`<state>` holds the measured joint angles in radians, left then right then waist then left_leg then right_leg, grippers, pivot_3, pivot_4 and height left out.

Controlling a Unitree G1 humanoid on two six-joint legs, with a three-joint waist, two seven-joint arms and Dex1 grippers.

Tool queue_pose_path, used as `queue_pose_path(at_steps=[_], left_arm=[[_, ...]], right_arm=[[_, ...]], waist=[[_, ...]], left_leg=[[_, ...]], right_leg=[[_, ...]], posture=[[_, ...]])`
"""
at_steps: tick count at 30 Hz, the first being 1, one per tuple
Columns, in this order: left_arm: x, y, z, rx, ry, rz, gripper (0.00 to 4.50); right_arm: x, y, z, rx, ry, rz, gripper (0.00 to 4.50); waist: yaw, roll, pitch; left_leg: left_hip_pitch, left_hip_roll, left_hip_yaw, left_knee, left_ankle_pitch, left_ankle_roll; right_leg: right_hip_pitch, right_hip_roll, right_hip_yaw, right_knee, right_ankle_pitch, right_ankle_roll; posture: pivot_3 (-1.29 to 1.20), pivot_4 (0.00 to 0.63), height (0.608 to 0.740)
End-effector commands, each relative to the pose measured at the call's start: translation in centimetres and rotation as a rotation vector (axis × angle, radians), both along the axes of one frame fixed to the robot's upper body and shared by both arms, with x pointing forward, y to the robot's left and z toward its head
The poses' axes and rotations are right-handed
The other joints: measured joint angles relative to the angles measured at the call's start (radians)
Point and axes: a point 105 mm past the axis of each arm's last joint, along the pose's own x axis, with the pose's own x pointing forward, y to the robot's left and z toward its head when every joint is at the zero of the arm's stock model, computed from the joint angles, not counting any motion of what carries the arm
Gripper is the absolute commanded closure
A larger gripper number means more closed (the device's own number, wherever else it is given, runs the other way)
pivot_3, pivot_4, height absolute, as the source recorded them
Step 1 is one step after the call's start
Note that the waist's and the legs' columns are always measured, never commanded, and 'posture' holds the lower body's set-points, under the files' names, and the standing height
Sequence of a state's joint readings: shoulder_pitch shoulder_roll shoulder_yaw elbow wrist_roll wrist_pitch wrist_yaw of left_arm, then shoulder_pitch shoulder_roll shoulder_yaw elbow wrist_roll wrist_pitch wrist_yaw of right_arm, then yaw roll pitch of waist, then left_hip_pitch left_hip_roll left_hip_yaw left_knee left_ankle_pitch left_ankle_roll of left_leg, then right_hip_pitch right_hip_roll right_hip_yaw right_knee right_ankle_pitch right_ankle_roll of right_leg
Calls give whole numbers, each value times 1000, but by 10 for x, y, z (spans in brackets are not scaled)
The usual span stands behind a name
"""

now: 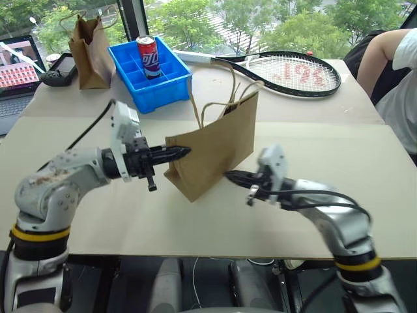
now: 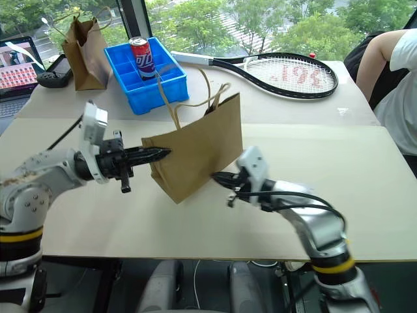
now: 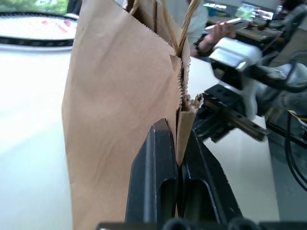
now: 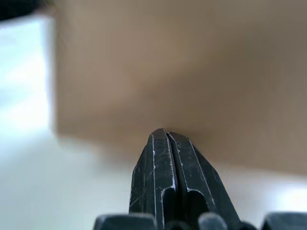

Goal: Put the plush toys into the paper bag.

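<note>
- Wide brown kraft paper bag [image 1: 218,147] with twine handles is tilted above the table [image 1: 195,228] — left gripper [image 1: 182,153] is pinched on its edge.
- Right gripper [image 1: 232,175] is clenched empty, fingertips beside the bag's lower side.
- Bag handling is in hand; next, the bag needs standing open.

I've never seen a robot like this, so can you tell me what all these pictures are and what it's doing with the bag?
It is a robot with two arms, each ending in two black fingers. Two pictures come from cameras in its head, looking down at the table. The other two come from cameras on its wrists. The left gripper is pinching the edge of a brown paper bag, which stands tilted. The right gripper is shut, with its tip at the bag's other side. Farther back lie a tennis racket, a blue tray holding a soda can, another paper bag and a laptop. A person sits at the side.
</note>
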<state>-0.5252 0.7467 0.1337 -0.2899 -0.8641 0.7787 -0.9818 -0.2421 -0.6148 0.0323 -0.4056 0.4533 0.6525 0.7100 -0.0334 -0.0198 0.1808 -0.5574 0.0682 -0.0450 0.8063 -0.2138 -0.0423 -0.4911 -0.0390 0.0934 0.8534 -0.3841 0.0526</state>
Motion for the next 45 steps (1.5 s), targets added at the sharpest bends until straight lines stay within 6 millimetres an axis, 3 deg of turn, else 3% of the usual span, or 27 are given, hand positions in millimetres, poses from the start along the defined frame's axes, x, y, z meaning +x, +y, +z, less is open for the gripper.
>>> queue_pose_path(at_steps=[1, 5, 10, 14, 21, 22, 23, 32, 37, 39, 45], left_arm=[[-10, -3, 9, 73, -107, -191, 4422], [-9, -2, 3, 167, -147, -320, 4422], [2, 0, 1, 222, -194, -393, 4422], [13, 4, -15, 289, -223, -417, 4422], [18, 24, -34, 341, -91, -403, 4422], [18, 25, -35, 344, -78, -403, 3855], [18, 25, -34, 336, -66, -401, 3713], [21, 32, -24, 355, -169, -365, 498], [32, 57, 12, 226, -127, -183, 498], [35, 79, 31, 119, -141, -36, 498], [38, 127, 6, 42, -71, 403, 498]], right_arm=[[-9, -67, 13, -69, -30, -172, 4500], [-25, -112, 12, -164, -8, -277, 4500], [-37, -132, 17, -209, -3, -323, 4500], [-37, -135, 24, -219, -22, -331, 4500], [-25, -121, 37, -197, -63, -277, 4500], [-24, -119, 38, -194, -65, -271, 4500], [-22, -117, 39, -192, -67, -264, 4500], [-13, -113, 38, -197, -55, -225, 4500], [-13, -116, 43, -194, -58, -200, 4500], [-17, -110, 46, -158, -46, -148, 4500], [-29, -85, 54, -56, -90, -26, 4500]], waist=[[0, 0, 0], [-2, 0, 0], [-15, 0, 0], [-11, 0, 0], [-14, 0, 0], [-13, 0, 0], [-12, 0, 0], [-8, 0, 0], [-15, 0, 0], [-15, 0, 0], [-26, 1, 0]], left_leg=[[0, 0, 0, 0, 0, 0], [0, 0, 0, -1, 0, 0], [1, 0, 1, -1, 0, 1], [1, 0, 1, 0, 1, 1], [1, 0, 1, -1, 1, 1], [1, 0, 1, -1, 1, 1], [1, 0, 1, -1, 1, 1], [0, 0, 0, 0, 1, 1], [0, 0, 0, 0, 1, 1], [0, 0, 0, 0, 1, 1], [2, 1, 0, -2, 1, 1]], right_leg=[[0, 0, 0, 0, 0, 0], [0, 0, 0, 0, 0, 0], [0, 0, 1, 0, -1, 1], [1, 0, 1, 0, -2, 4], [1, 0, 1, 0, -2, 3], [1, 0, 1, 0, -2, 3], [1, 0, 1, 0, -2, 3], [1, 0, 1, -1, -1, 2], [0, 0, 0, 0, -1, 2], [0, 0, 0, 0, -1, 2], [1, 0, 1, 1, -1, 2]], posture=[[0, 150, 658], [0, 150, 658], [0, 150, 658], [0, 150, 658], [0, 150, 658], [0, 150, 658], [0, 150, 658], [0, 150, 658], [0, 150, 658], [0, 150, 658], [0, 150, 658]])
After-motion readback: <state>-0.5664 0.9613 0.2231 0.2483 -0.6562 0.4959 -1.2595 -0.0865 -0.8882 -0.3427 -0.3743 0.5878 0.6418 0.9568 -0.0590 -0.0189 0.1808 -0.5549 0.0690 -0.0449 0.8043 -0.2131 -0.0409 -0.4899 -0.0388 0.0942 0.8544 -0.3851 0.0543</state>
